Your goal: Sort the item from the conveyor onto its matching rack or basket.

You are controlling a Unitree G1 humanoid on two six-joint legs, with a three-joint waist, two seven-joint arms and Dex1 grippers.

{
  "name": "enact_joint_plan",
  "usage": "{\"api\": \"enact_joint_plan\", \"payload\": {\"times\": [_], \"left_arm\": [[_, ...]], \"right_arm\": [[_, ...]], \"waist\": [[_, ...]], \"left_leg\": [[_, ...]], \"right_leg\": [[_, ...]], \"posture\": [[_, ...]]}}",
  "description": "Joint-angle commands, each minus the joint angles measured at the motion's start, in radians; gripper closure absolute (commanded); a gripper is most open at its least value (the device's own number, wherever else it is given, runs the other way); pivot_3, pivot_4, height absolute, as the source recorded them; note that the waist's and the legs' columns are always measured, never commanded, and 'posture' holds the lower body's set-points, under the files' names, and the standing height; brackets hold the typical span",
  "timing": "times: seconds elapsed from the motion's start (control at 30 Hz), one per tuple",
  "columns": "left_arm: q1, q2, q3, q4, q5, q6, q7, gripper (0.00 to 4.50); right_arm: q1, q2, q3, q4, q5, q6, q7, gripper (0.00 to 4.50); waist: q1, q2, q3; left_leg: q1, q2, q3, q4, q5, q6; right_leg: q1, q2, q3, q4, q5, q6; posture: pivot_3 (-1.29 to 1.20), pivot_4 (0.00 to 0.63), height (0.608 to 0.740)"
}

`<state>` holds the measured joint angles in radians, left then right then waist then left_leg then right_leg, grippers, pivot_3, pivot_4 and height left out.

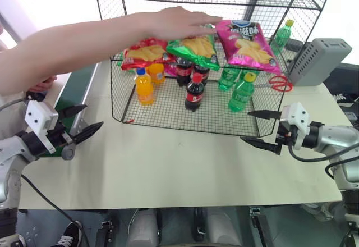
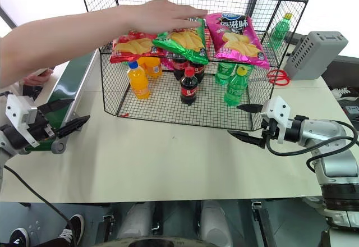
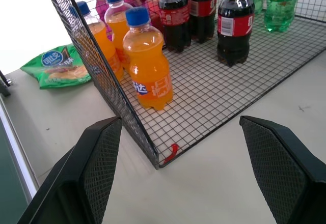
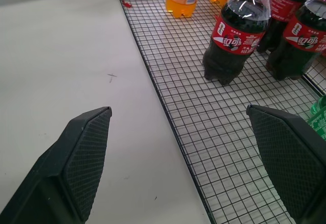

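Beige table [image 1: 168,168] up front: your left gripper [image 1: 84,120] and right gripper [image 1: 259,128] hover over it, both spread wide, holding nothing. Left wrist view catches a green chip bag [image 3: 58,71] lying outside the rack [image 1: 120,98], by its side wall. Farther back, pink chip bag [image 1: 247,44] lies on the rack's middle shelf, rightmost, long axis front-to-back, logo end away from you. Person's hand [image 1: 179,22] rests over the neighbouring bags.

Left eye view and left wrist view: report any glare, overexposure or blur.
Left eye view: background behind the rack blown out white; the person's arm sharp, glare on the pink chip bag. Left wrist view: upper corner washed out white, orange bottle crisp.
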<state>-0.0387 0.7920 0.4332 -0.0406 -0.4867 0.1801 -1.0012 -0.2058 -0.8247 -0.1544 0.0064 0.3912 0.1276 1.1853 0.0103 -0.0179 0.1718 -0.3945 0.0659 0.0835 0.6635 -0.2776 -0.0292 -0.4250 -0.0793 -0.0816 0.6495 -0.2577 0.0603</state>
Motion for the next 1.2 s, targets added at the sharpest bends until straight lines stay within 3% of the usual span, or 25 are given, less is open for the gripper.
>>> {"api": "enact_joint_plan", "payload": {"times": [0.03,1.2], "left_arm": [[-0.014,0.01,0.013,-0.005,-0.007,-0.02,-0.006,0.58],[0.026,-0.01,-0.013,-0.054,0.004,-0.03,0.001,0.58]], "right_arm": [[-0.013,-0.003,-0.002,-0.02,-0.006,-0.021,-0.004,0.08],[-0.039,-0.011,0.016,-0.009,-0.018,-0.025,0.005,0.08]], "waist": [[0.0,0.0,0.0],[0.0,0.0,0.0]], "left_leg": [[0.0,0.0,0.0,0.0,0.0,0.0],[0.0,0.0,0.0,0.0,0.0,0.0]], "right_leg": [[0.0,0.0,0.0,0.0,0.0,0.0],[0.0,0.0,0.0,0.0,0.0,0.0]], "posture": [[0.0,0.15,0.74],[0.0,0.15,0.74]]}}
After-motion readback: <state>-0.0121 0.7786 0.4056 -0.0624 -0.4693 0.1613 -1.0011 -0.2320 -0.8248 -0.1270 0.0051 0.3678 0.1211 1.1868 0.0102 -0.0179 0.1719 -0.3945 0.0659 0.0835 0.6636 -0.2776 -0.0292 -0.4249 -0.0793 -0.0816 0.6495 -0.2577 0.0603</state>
